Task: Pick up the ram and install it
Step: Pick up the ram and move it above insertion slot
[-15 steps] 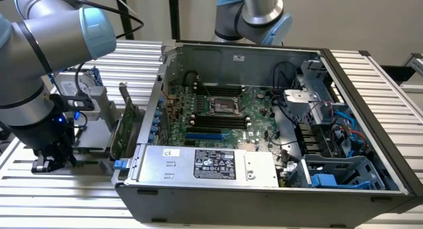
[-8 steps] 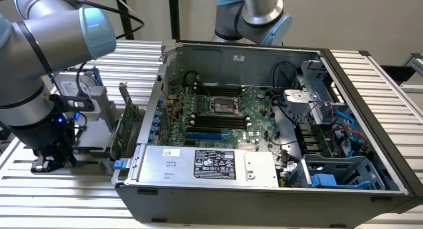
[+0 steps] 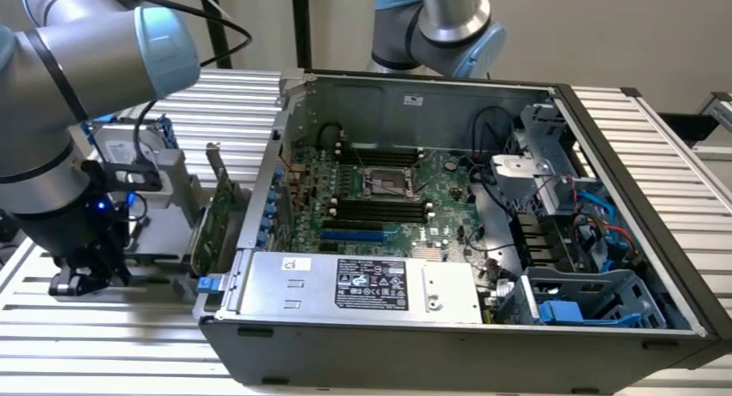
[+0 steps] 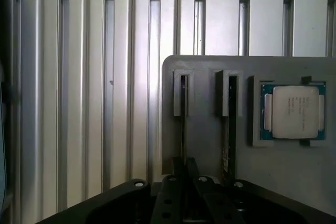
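Your gripper (image 3: 81, 280) is down low at the grey holder (image 3: 160, 233), which sits on the slatted aluminium table (image 3: 115, 327) on the exterior view's left, just outside the open computer case (image 3: 458, 345). In the wrist view the holder (image 4: 205, 145) carries two thin sticks standing on edge in parallel slots, with the square processor chip (image 4: 294, 111) lying flat in its own pocket beside them. The ram (image 4: 182, 119) you're on is the stick farther from the processor. The second stick (image 4: 229, 129), with a pale label, stands between the ram and the chip. The gripper (image 4: 184, 167) is lined up right on the ram's edge near the middle of its slot. Clamped on it or just straddling it: you can't tell from these views. The ram is seated in its slot, upright. A green expansion card (image 3: 218, 220) stands on edge between the holder and the case wall. Inside the case you can see the motherboard (image 3: 441, 186), with its dark memory slots (image 3: 372, 212) on both sides of the processor socket (image 3: 389, 183).
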{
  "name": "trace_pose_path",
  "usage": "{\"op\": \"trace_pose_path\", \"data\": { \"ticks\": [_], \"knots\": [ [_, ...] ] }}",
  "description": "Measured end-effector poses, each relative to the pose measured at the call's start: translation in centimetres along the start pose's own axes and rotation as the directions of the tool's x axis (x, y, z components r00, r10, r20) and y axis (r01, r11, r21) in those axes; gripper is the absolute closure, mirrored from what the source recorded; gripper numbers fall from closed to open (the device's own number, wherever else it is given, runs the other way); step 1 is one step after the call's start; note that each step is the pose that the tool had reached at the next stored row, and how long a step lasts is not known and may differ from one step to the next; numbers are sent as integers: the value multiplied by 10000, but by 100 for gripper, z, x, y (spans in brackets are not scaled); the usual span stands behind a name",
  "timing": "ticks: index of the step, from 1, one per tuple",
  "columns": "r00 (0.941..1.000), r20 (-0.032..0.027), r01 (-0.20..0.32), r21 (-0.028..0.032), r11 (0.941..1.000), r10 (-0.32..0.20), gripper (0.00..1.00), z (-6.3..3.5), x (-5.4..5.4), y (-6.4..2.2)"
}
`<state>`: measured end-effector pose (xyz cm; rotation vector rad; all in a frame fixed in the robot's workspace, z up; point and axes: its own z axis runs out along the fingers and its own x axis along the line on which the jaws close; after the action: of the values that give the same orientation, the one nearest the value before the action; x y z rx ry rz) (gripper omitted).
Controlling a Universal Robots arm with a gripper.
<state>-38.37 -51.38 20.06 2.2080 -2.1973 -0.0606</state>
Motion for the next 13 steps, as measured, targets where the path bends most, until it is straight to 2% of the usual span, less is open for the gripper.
{"op": "trace_pose_path", "data": {
  "ticks": [4, 13],
  "knots": [
    [10000, 1, 0, -2, 10000, 0, 100, -113, -1, 5],
    [10000, 1, 1, 0, 10000, -1, 100, -521, -5, 22]
  ]
}}
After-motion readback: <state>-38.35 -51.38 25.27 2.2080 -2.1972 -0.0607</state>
